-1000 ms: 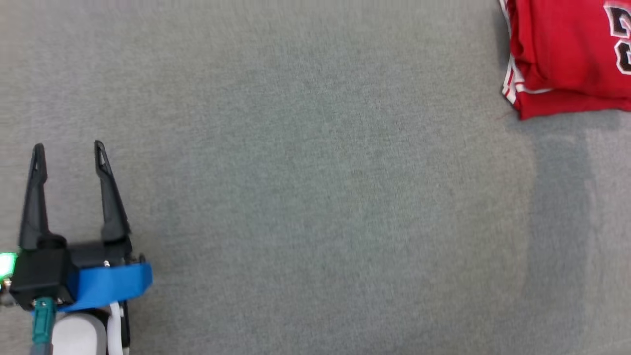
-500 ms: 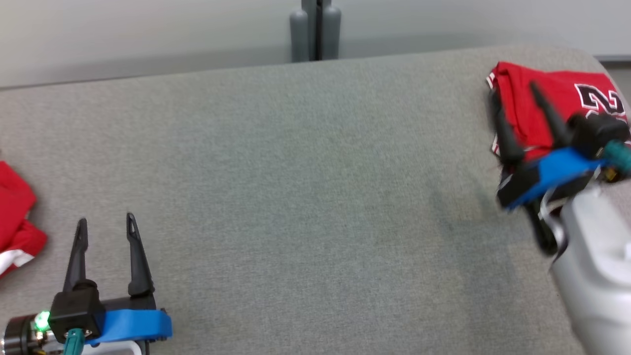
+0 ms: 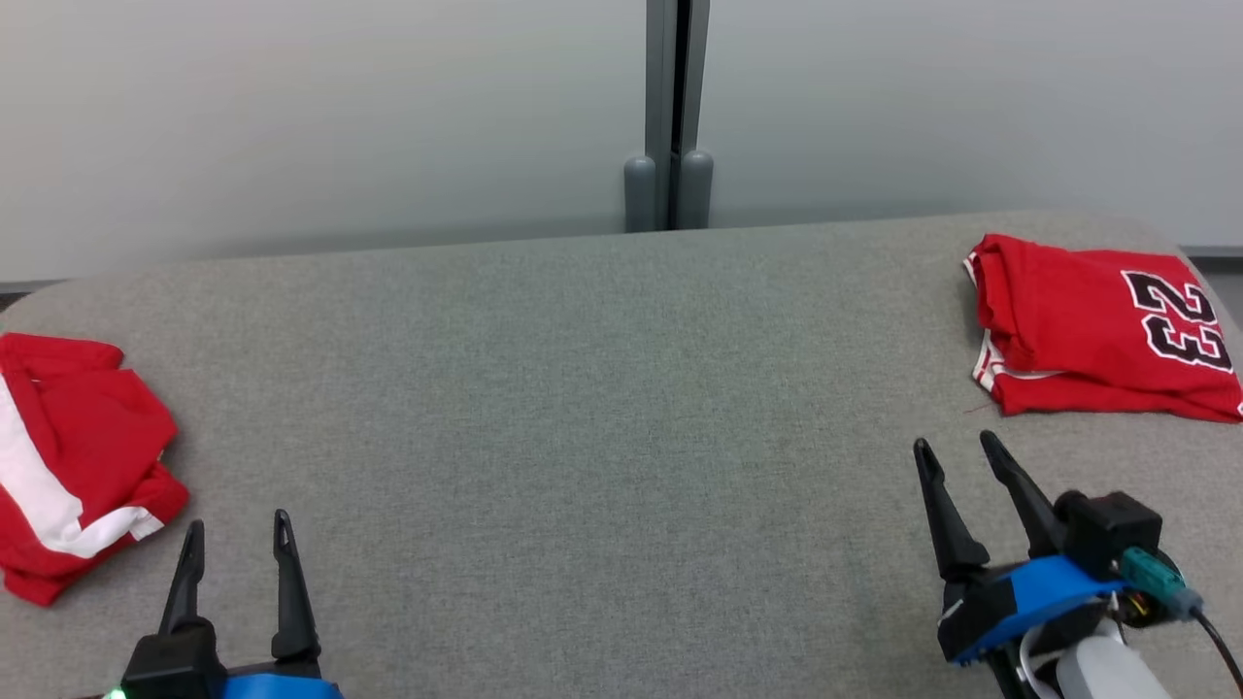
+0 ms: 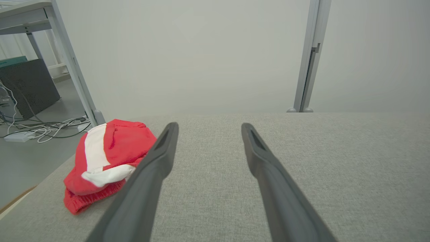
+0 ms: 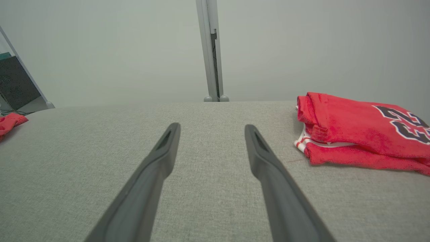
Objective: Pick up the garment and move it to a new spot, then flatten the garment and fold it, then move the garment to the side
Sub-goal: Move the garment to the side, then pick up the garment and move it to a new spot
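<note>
Holding nothing above the grey table [image 3: 602, 408]

In the head view the left gripper [image 3: 238, 524] is at the lower left and the right gripper [image 3: 955, 444] at the lower right; each has its two dark fingers spread wide apart, with only bare cloth between them; neither one touches a garment. The left wrist view shows the left gripper [image 4: 210, 126] open in the same way, and the right wrist view shows the right gripper [image 5: 212, 127] open too.

The folded red jersey [image 3: 1097, 330] lies flat near the far right corner of the table, its black and white number 23 facing up; it is near the right gripper, beyond its fingertips and a little to the right, but apart from them; in the right wrist view the folded red jersey [image 5: 356, 134] shows white trim at its folded edge. The crumpled red garment [image 3: 68, 466], with a broad white stripe, lies in a heap at the left edge of the table; in the left wrist view the crumpled red garment [image 4: 107, 158] is just beside the left finger, partly hidden behind it.

Behind the table stands a pale wall with a grey post [image 3: 670, 116]; some cables [image 4: 40, 129] lie on the floor at the left.
</note>
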Controlling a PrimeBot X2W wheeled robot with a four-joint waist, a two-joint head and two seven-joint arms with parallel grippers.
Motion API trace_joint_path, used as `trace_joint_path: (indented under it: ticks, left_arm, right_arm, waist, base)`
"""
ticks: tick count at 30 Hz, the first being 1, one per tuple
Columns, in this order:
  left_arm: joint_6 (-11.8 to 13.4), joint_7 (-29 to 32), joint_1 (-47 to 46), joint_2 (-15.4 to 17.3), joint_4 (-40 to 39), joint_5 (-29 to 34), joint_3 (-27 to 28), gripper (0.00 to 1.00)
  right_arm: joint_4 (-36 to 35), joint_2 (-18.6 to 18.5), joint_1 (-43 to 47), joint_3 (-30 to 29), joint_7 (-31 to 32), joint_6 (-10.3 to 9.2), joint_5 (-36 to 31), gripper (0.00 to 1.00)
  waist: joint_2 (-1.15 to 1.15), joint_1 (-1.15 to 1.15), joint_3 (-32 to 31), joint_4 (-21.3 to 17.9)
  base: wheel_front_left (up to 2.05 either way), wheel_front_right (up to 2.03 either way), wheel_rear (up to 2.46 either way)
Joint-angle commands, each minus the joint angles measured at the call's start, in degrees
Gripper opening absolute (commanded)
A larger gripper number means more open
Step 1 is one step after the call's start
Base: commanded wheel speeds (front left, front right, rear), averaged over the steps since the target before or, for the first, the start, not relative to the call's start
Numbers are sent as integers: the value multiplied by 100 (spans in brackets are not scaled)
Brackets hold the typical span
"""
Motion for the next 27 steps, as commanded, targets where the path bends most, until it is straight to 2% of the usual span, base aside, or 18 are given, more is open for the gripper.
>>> trace_joint_path:
  ticks: [1,7,15,27]
  left_arm:
    - [-2,-30,60,-15,30,-20,-16,100]
    - [-54,21,218,40,82,-75,-59,100]
    - [-73,148,244,168,1,-98,-79,100]
    - [-15,192,212,216,-63,-150,-103,100]
  right_arm:
    - [-110,44,208,-102,-18,1,-90,100]
    - [-768,314,979,-551,149,1,-437,100]
    - [-1498,534,1500,-898,441,1,-605,100]
    - [-1787,605,1682,-979,664,1,-704,100]
  waist:
    - [2,1,-90,-1]
    - [2,1,-315,53]
    - [2,1,-355,71]
    - [2,1,-329,82]
  base:
    - [0,0,0]
    - [0,0,0]
    - [0,0,0]
    - [0,0,0]
